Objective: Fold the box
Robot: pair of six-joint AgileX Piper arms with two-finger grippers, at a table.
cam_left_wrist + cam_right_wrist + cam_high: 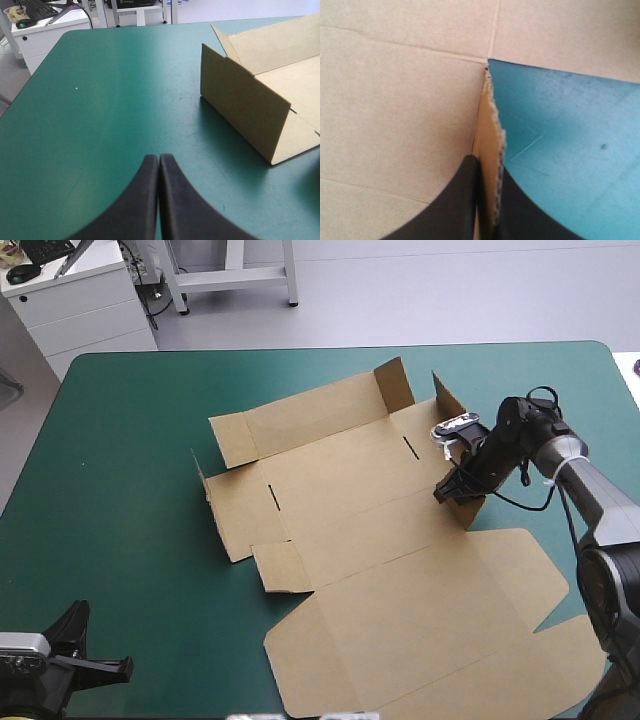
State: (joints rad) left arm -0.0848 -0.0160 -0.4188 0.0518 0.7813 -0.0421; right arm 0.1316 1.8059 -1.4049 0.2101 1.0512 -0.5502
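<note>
While the brown box (380,540) lies mostly flat on the counter (120,460), the right pincer (455,490) clamps a raised flap (487,135) at the box's 3 o'clock end. The left pincer (159,159) is closed, empty, at the counter's 7 o'clock corner.

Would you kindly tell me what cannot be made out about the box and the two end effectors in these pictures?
High view: the right arm hides the near right corner of the box.
High view: the right end effector grips the box, too small to see how.
Left wrist view: beyond the shut left end effector, most of the box lies out of frame.
</note>
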